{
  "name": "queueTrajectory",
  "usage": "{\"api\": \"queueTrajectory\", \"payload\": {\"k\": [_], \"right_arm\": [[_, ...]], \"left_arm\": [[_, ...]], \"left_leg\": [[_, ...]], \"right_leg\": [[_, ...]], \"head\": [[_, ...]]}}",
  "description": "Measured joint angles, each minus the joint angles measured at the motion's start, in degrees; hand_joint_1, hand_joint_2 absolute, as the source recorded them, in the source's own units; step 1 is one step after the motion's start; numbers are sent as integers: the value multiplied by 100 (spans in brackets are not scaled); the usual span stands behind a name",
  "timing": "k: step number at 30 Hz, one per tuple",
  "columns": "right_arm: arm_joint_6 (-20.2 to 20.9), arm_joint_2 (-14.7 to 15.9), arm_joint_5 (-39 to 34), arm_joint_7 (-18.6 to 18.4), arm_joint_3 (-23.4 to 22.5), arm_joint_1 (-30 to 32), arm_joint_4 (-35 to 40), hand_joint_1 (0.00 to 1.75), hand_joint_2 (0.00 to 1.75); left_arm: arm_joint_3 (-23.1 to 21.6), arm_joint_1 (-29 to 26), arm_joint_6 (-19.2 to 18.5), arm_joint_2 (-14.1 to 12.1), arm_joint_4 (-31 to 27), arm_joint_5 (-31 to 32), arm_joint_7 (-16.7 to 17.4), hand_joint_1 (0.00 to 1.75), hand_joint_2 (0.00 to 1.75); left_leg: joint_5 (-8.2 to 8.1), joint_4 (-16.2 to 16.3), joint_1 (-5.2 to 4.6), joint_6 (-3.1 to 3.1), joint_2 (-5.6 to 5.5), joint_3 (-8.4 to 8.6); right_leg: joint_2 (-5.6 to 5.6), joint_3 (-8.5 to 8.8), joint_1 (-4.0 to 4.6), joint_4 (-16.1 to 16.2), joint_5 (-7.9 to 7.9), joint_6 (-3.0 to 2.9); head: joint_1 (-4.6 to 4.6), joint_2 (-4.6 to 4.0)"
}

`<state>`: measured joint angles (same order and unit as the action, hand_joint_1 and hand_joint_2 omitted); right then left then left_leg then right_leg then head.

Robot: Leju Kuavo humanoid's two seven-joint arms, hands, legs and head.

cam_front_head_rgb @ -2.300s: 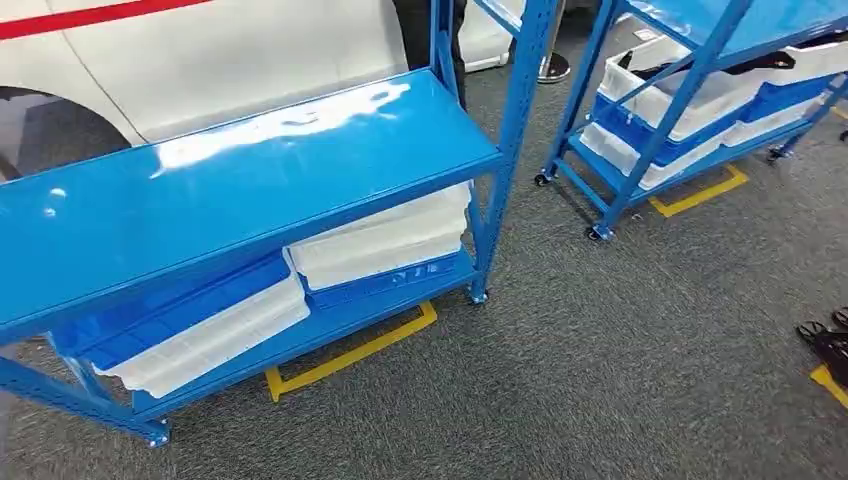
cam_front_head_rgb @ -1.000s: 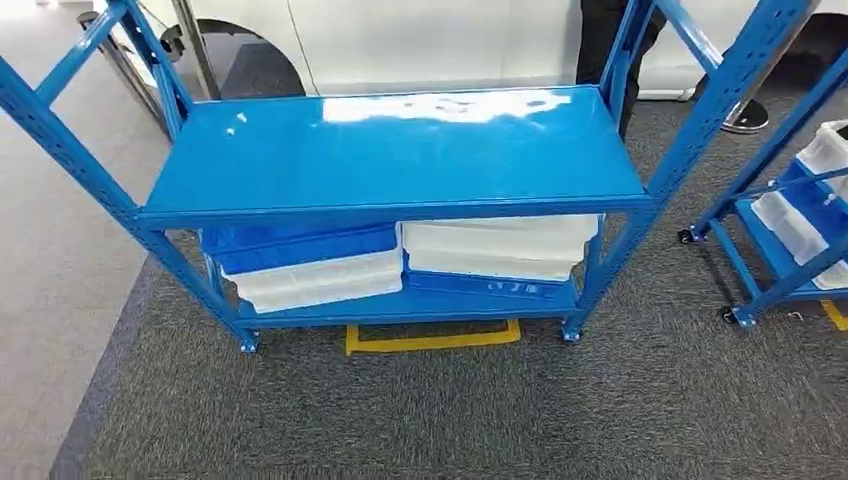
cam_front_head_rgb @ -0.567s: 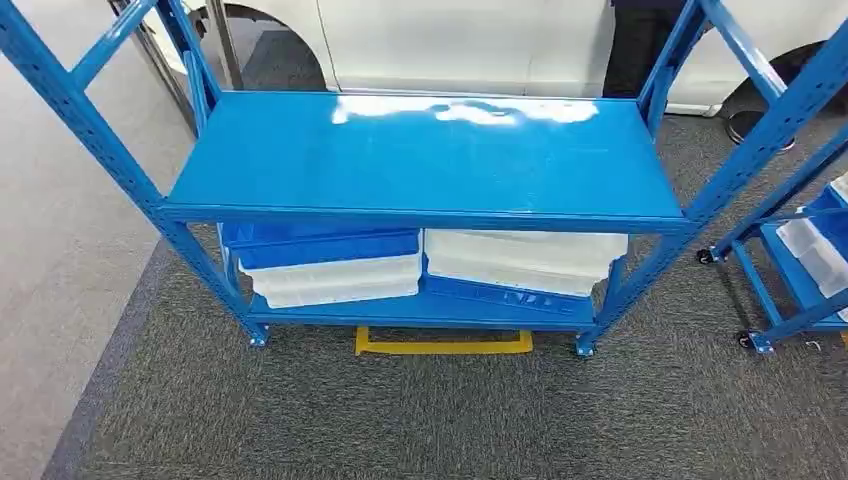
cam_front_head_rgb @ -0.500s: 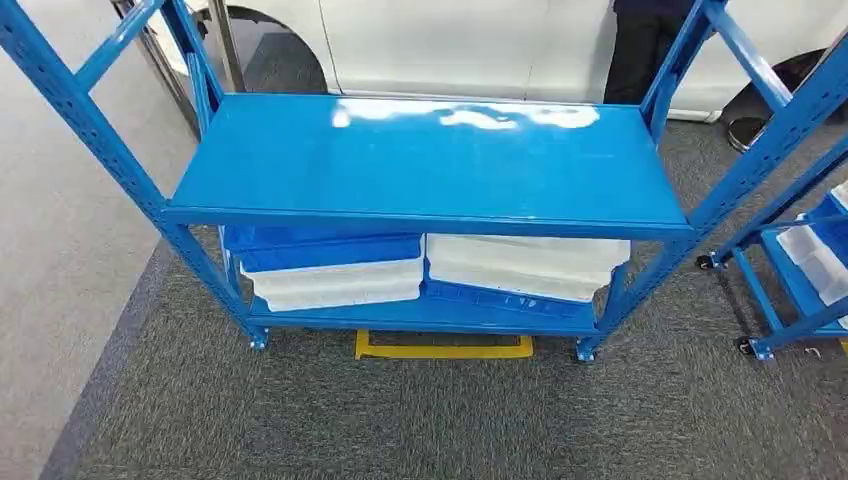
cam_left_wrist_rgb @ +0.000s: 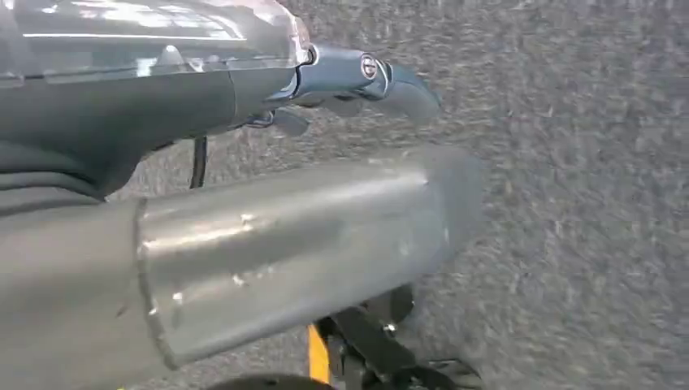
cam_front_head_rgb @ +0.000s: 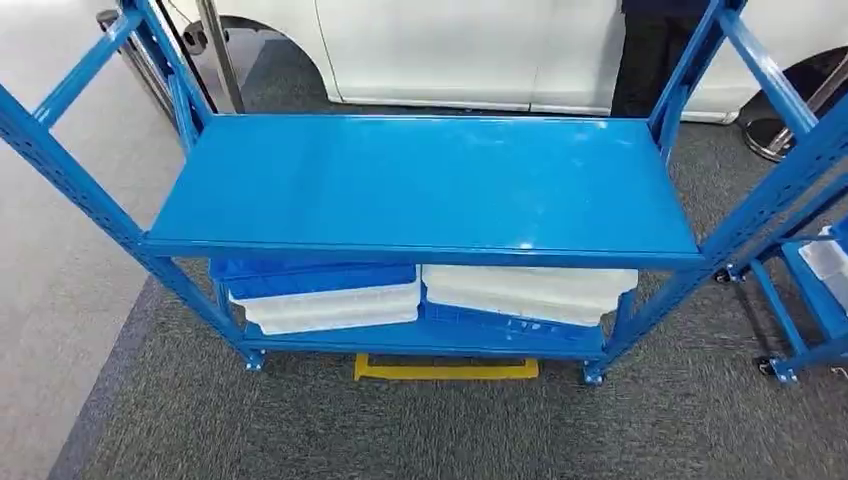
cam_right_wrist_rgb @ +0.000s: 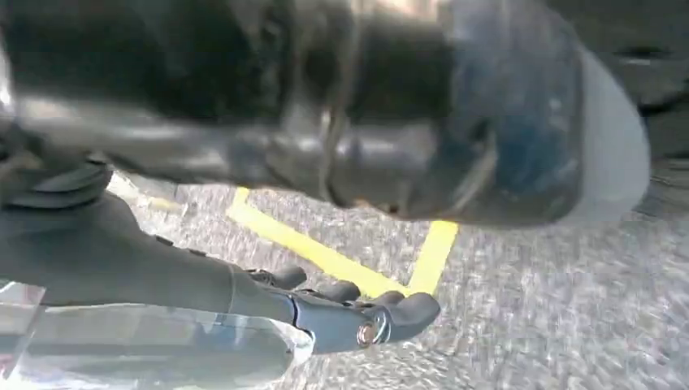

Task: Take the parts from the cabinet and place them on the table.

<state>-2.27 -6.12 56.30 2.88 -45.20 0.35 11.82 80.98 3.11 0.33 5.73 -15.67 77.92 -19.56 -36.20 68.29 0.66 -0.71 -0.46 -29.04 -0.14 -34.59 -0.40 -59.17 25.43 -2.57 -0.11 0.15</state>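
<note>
A blue metal rack point(cam_front_head_rgb: 420, 185) stands straight ahead in the head view, its broad top shelf bare. On its bottom shelf lie stacked bins: a blue bin point(cam_front_head_rgb: 315, 278) over a white bin point(cam_front_head_rgb: 330, 305) on the left, and a white bin point(cam_front_head_rgb: 525, 290) over a blue one point(cam_front_head_rgb: 500, 320) on the right. Their contents are hidden. My left hand point(cam_left_wrist_rgb: 357, 77) hangs over grey carpet with its fingers stretched out and nothing in them. My right hand point(cam_right_wrist_rgb: 357, 313) hangs the same way, above a yellow floor line point(cam_right_wrist_rgb: 325, 256).
A second blue rack point(cam_front_head_rgb: 810, 290) on wheels, with a white bin, stands at the right edge. Behind the rack are a white car point(cam_front_head_rgb: 450, 50) and a person's dark legs point(cam_front_head_rgb: 645, 55). A yellow floor mark point(cam_front_head_rgb: 445, 370) lies under the rack; paler floor point(cam_front_head_rgb: 50, 280) lies left.
The camera has turned left and drawn closer: the rack has gone from slanted at the left to centred and square on, and the second rack has slid to the right edge.
</note>
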Motion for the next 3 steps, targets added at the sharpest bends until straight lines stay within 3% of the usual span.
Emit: {"api": "queueTrajectory", "payload": {"k": [2,3], "right_arm": [[2,0,0,0,-7,-11,0,0,0],[4,-2,2,0,-11,-10,0,0,0]], "left_arm": [[0,-6,31,-2,0,0,0,0,0],[0,-11,48,-2,0,0,0,0,0]], "left_leg": [[-330,508,16,-50,1,-425],[-263,519,25,-65,3,-541]], "right_leg": [[3,64,0,-3,71,0],[4,116,-5,-3,109,7]], "head": [[0,0],[-2,0]]}}
